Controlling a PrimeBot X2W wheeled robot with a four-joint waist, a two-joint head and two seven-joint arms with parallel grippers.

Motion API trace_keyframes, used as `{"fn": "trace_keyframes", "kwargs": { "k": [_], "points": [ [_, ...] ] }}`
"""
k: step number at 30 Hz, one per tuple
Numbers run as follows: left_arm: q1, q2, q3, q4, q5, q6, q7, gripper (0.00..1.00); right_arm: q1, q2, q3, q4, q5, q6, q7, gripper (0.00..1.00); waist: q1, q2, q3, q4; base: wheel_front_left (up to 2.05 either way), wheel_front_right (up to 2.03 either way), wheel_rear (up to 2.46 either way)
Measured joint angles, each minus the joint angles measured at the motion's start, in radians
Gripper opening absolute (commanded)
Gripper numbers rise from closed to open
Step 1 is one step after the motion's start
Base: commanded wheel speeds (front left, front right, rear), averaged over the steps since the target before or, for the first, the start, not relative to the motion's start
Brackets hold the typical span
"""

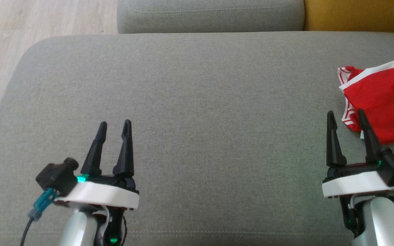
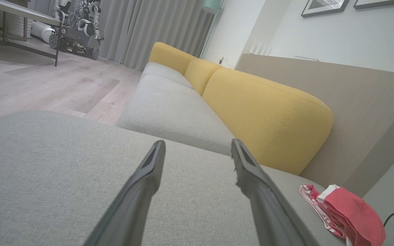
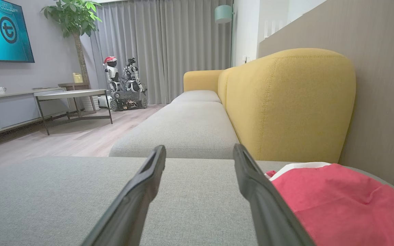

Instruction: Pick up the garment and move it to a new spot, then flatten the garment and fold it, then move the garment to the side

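Folded red white-trimmed fabric garment [image 1: 385, 99] lies on grey sofa cushion [image 1: 197, 102] just right of right gripper [image 1: 345, 113], fingers spread, empty; left gripper [image 1: 115, 123], also spread, well apart leftward.

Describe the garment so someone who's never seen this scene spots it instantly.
Start at the big grey seat cushion in front of the robot, with the yellow backrest beyond it. Look to its right edge, next to the open right gripper. The garment lies folded there: bright red with white striped trim against plain grey fabric.
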Motion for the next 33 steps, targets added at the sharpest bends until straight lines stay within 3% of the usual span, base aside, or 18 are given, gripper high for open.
{"fn": "trace_keyframes", "kwargs": {
  "k": [14, 15, 21, 33],
  "points": [
    [0.023, 0.000, 0.012, 0.006, -0.019, -0.017, 0.000, 1.00, 0.006, 0.002, 0.003, 0.002, -0.001, 0.000, 0.000, 1.00, 0.0000, 0.0000, -0.011, 0.002, 0.00, 0.00, 0.00],
    [0.024, 0.000, 0.010, 0.018, -0.020, -0.016, 0.000, 0.00, 0.007, 0.002, 0.004, 0.013, -0.001, 0.000, 0.000, 0.00, 0.0000, 0.0000, -0.011, 0.002, 0.00, 0.00, 0.00],
    [0.093, -0.002, 0.008, 0.108, -0.031, -0.016, 0.002, 0.00, 0.070, 0.008, 0.007, 0.103, 0.012, 0.000, 0.008, 0.00, 0.0000, 0.0000, -0.012, 0.001, 0.00, 0.00, 0.00],
    [0.095, -0.001, 0.017, 0.113, -0.149, -0.018, 0.030, 0.00, 0.069, 0.008, 0.002, 0.104, 0.159, 0.000, 0.040, 0.00, 0.0000, 0.0000, -0.015, -0.005, 0.00, 0.00, 0.00]
  ]
}}
